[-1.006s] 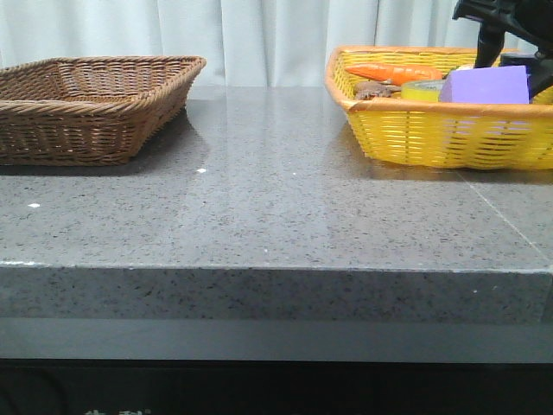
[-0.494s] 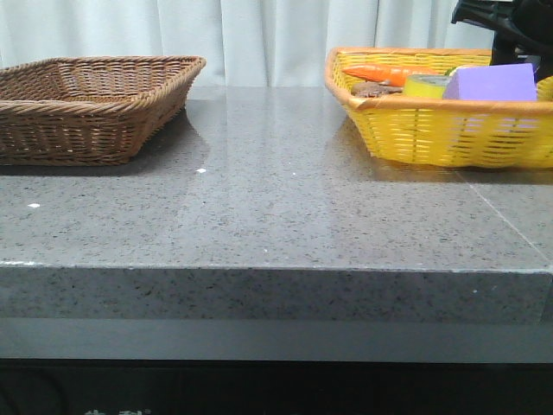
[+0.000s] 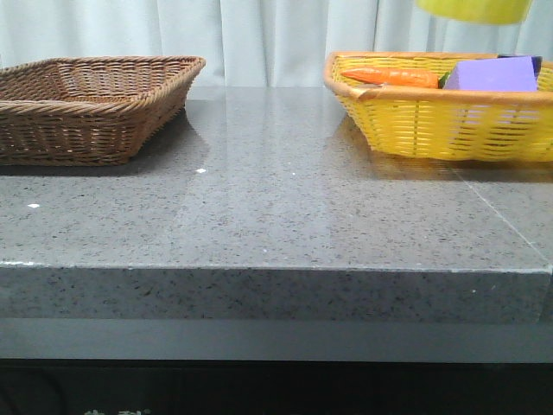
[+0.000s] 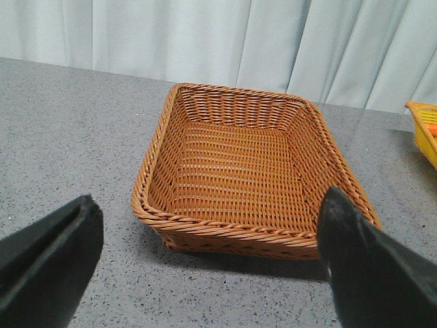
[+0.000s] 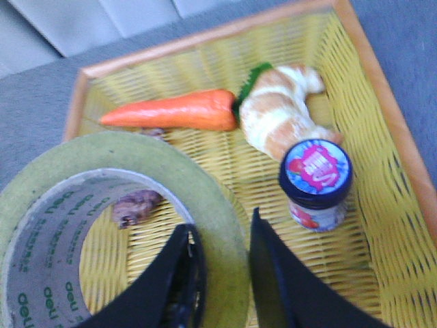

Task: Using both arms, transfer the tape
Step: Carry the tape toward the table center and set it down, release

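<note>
The tape [image 5: 130,164], a yellow roll with a white core printed in green, hangs above the yellow basket [image 5: 205,41]. My right gripper [image 5: 222,236] is shut on its wall, one finger inside the core and one outside. In the front view only the roll's lower edge [image 3: 473,9] shows at the top right; the right arm is out of frame there. My left gripper [image 4: 205,253] is open and empty, high over the table just in front of the brown wicker basket [image 4: 239,164].
The yellow basket [image 3: 432,121] at the back right holds a carrot [image 5: 171,111], a croissant [image 5: 280,113], a small jar [image 5: 315,179], a small brown object [image 5: 136,205] and a purple block [image 3: 491,74]. The brown basket [image 3: 86,104] stands at the back left.
The tape has risen out of the yellow basket to the top of the front view. The right arm has lifted out of that view. The basket has shifted slightly.
</note>
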Motion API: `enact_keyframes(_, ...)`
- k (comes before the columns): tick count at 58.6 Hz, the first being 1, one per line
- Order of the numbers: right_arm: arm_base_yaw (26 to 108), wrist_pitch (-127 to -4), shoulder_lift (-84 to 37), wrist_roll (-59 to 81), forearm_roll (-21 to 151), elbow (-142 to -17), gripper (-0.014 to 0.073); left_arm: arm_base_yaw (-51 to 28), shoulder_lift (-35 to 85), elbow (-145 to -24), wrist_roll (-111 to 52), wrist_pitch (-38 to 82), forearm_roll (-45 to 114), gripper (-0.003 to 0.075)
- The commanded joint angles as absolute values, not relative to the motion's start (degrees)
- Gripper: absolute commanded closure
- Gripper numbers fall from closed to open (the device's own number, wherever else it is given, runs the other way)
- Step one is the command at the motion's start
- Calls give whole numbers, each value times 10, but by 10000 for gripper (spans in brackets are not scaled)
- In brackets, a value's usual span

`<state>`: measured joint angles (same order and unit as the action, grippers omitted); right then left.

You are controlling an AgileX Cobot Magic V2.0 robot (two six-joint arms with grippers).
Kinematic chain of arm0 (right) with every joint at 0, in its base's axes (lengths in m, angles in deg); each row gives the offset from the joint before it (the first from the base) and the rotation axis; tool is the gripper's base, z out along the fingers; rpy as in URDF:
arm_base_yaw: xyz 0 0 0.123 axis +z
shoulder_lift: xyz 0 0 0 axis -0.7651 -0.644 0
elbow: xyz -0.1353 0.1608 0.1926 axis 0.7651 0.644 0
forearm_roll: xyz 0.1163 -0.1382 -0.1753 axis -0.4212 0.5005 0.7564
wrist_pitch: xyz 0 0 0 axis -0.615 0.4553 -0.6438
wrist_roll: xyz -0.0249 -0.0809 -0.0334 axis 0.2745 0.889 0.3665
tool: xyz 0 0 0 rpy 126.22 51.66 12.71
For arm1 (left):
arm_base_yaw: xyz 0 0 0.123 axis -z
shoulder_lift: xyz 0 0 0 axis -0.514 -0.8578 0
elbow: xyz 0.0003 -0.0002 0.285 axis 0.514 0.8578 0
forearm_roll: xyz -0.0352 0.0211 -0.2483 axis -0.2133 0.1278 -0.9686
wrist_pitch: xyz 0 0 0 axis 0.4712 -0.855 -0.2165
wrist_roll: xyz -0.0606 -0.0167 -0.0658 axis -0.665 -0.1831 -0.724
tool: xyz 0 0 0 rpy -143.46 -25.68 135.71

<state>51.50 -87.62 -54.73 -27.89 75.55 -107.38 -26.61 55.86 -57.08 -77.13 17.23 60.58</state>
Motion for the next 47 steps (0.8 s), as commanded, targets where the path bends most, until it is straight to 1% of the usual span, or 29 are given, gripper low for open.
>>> enact_keyframes(1, 542, -830, -490, -242, 753, -1097, 578, -268, 552, -587, -775, 216, 606, 102)
enact_keyframes(5, 569, -834, -472, -226, 753, -1094, 578, -268, 552, -587, -775, 216, 606, 103)
enact_keyframes(18, 717, -838, -415, -195, 753, -1029, 578, -268, 552, -587, -775, 216, 606, 103)
enact_keyframes(31, 857, -817, -438, -176, 754, -953, 578, -268, 552, -587, -775, 216, 606, 102)
enact_keyframes(36, 881, -815, -464, -176, 759, -938, 578, -268, 552, -587, -775, 216, 606, 103)
enact_keyframes(47, 886, -807, -522, -176, 759, -935, 578, -268, 552, -587, -775, 216, 606, 102)
